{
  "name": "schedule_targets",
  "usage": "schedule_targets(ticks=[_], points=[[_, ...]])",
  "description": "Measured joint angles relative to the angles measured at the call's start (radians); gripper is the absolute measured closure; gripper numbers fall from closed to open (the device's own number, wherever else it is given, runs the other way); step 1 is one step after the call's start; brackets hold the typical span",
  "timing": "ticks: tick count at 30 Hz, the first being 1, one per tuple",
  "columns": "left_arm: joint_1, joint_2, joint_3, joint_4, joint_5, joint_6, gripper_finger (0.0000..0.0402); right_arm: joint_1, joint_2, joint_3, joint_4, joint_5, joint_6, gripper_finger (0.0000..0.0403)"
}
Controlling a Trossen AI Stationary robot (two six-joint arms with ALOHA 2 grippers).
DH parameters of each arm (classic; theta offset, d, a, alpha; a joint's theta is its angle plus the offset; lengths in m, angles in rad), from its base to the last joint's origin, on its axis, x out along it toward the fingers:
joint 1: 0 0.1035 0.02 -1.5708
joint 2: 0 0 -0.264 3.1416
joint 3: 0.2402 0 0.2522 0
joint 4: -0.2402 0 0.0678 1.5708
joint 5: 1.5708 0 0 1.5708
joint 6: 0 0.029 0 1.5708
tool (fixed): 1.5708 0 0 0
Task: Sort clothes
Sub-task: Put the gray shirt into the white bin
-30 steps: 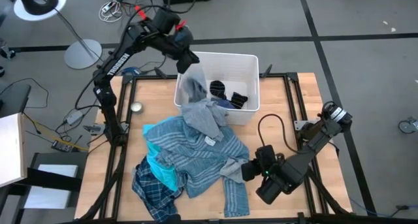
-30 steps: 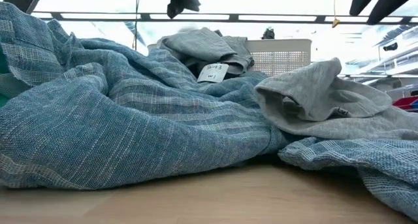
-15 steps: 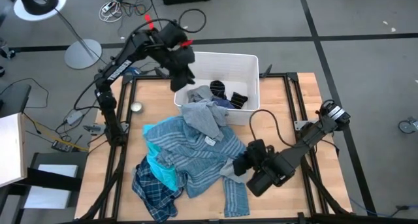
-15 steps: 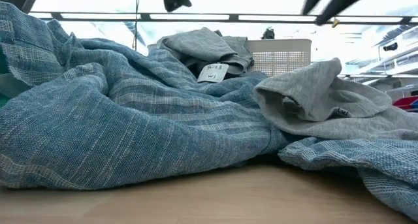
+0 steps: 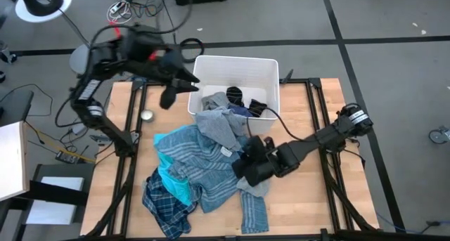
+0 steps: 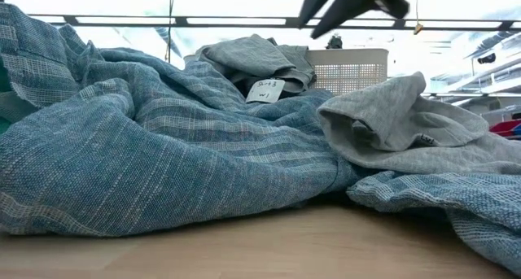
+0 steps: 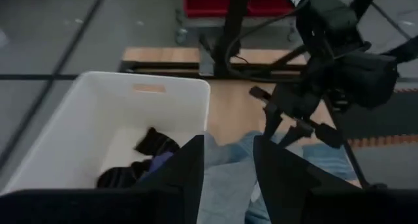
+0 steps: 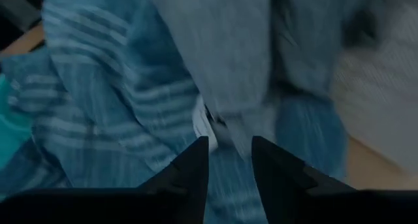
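Left gripper [image 5: 184, 83] hangs empty, fingers spread, beside the white bin [image 5: 271, 69]; right gripper [image 5: 242, 160], fingers parted, empty over the striped shirt [image 5: 204, 160].

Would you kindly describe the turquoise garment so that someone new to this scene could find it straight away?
Start at the white bin on the table's far side, then follow the heap of clothes spilling from it toward the near edge. On the heap's left side, between the blue-grey striped shirt and the navy plaid shirt, lies the turquoise piece. It is the only bright, plain-coloured fabric there, without stripes or checks.
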Motion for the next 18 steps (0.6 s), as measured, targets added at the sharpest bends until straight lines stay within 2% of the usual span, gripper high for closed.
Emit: schedule_targets(ticks=[6,9,12,18], points=[[-0.098,-0.087,0.000,0.011,-0.111,-0.059,0.0265,-0.072,-0.010,0.000,0.203,-0.010,-0.314,0.0284],[-0.153,-0.137,-0.059,0.043,-0.178,-0.088,0.0265,-0.100,-0.010,0.000,0.268,-0.032,-0.432,0.0284],[-0.196,-0.218,-0.207,0.122,-0.226,-0.125,0.0265,-0.129,-0.010,0.000,0.265,-0.063,-0.463,0.0284],[-0.266,-0.459,-0.662,0.394,-0.310,-0.207,0.0265,-0.198,-0.004,-0.002,0.263,-0.138,-0.486,0.0277]])
